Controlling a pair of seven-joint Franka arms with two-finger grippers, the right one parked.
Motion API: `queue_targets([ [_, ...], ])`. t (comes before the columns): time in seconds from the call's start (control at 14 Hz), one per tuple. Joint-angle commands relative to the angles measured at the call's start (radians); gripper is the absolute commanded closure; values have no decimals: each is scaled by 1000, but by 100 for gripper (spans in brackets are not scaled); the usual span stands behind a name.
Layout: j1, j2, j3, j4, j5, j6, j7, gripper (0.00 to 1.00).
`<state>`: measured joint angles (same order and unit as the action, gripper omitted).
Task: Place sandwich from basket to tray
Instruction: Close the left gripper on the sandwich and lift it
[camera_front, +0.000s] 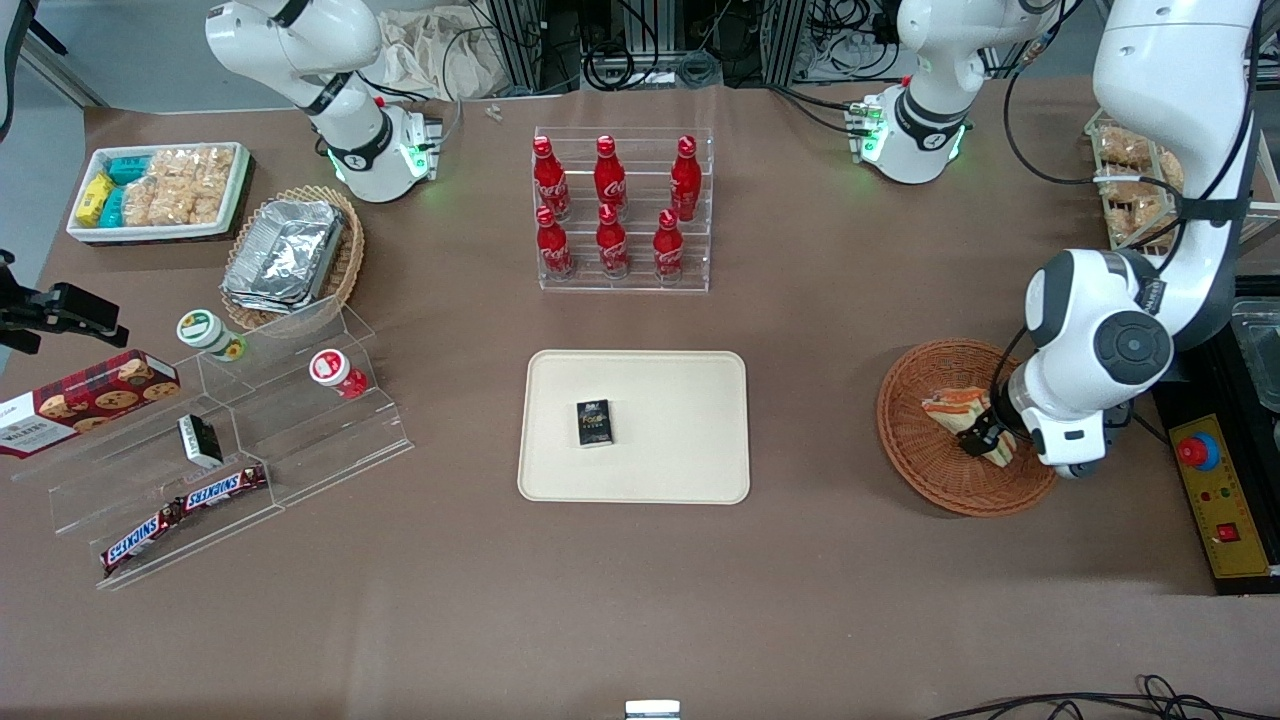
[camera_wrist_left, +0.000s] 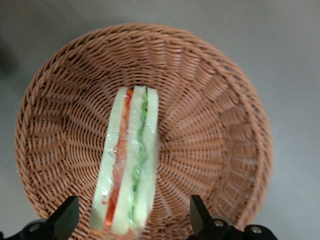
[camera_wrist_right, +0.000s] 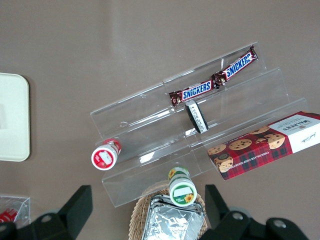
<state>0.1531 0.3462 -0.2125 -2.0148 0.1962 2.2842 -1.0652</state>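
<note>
The sandwich (camera_front: 950, 408) lies in the reddish-brown wicker basket (camera_front: 920, 470) toward the working arm's end of the table. In the left wrist view the sandwich (camera_wrist_left: 131, 165) stands on edge, its orange, red and green layers showing, inside the basket (camera_wrist_left: 215, 100). My left gripper (camera_front: 985, 435) hangs low over the basket, open, its dark fingertips (camera_wrist_left: 67, 216) straddling the sandwich's end; one tip is close to the bread and the other stands well apart from it. My gripper (camera_wrist_left: 134, 217) holds nothing. The cream tray (camera_front: 680, 470) lies mid-table.
A small dark box (camera_front: 594, 422) lies on the tray. A clear rack of red bottles (camera_front: 622, 212) stands farther from the camera than the tray. A yellow emergency-stop box (camera_front: 1218, 495) sits beside the basket. A clear stepped stand (camera_front: 230, 440) with snacks lies toward the parked arm's end.
</note>
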Motion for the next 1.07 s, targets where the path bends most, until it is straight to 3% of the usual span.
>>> queue_targets([
  [0.0, 3, -18, 22, -91, 28, 93, -35, 0],
  [0.21, 3, -7, 32, -102, 28, 121, -35, 1],
  [0.29, 2, 2, 32, -96, 23, 121, -44, 21],
  [0.36, 2, 5, 32, -88, 26, 121, -59, 70],
  [0.43, 2, 7, 32, -85, 26, 121, -59, 100],
  [0.71, -1, -1, 28, -47, 26, 89, -58, 100],
  [1.0, -21, 5, -31, 259, 14, -298, -42, 100],
])
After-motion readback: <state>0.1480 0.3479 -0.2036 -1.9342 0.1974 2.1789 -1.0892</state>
